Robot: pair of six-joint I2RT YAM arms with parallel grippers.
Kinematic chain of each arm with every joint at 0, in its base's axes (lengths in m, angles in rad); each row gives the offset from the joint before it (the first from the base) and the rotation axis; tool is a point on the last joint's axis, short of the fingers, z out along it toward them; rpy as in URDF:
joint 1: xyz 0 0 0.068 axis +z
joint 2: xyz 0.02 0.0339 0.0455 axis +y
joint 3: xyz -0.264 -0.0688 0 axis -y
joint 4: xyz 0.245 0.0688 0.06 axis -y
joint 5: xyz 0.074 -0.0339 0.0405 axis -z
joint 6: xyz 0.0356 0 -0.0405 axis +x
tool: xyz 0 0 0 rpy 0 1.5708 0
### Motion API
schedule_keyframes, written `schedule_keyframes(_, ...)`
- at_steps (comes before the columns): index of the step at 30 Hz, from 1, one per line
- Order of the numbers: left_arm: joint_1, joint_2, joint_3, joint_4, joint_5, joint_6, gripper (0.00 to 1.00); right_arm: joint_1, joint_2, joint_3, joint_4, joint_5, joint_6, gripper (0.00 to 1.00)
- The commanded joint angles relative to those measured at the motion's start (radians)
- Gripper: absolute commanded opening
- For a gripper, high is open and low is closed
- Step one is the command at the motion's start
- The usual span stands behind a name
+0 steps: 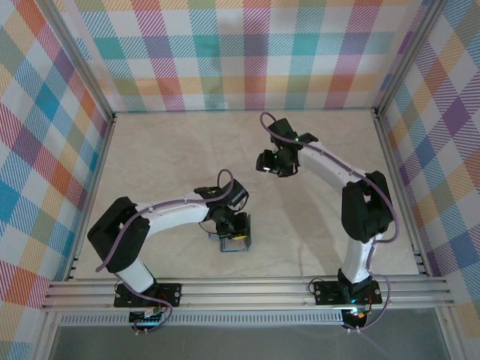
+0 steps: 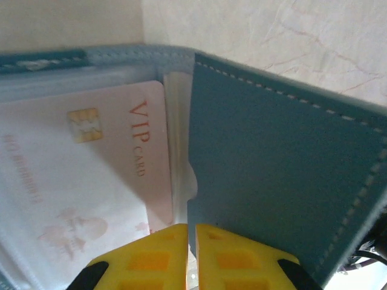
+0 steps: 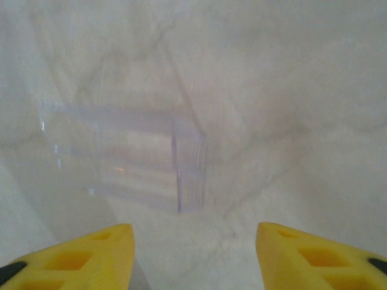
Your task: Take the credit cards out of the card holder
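Note:
The card holder [image 2: 272,157] lies open under my left wrist, its teal flap raised at the right. A whitish-pink credit card [image 2: 109,163] marked VIP sits behind a clear pocket at the left. My left gripper [image 2: 195,228] is nearly shut beside the inner edge of the teal flap. From above, that gripper [image 1: 232,229] stands over the card holder [image 1: 234,245] near the table's front middle. My right gripper [image 1: 271,166] hangs farther back, well apart from the holder. Its yellow fingers [image 3: 91,254] are apart, so this right gripper [image 3: 193,232] is open with nothing between them.
A see-through rectangular piece [image 3: 151,163] lies on the pale marbled table [image 1: 172,157] ahead of the right gripper. Plaid walls with metal rails [image 1: 247,289] enclose the table on three sides.

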Motion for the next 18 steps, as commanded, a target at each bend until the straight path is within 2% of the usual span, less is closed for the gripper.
schedule_keyframes(1,-0.023,0.031,0.036,0.02,0.013,-0.026,0.12,-0.024,0.078,0.099,-0.024,-0.048,-0.058,0.5)
schedule_keyframes(5,-0.034,0.06,0.048,0.027,0.007,-0.035,0.12,-0.029,0.151,0.177,-0.043,-0.072,-0.075,0.43)
schedule_keyframes(9,-0.045,0.097,0.056,0.036,0.013,-0.038,0.12,-0.03,0.187,0.202,-0.036,-0.091,-0.082,0.41)
schedule_keyframes(18,-0.064,0.112,0.049,0.009,-0.019,-0.03,0.12,-0.028,0.224,0.192,-0.013,-0.136,-0.08,0.34)
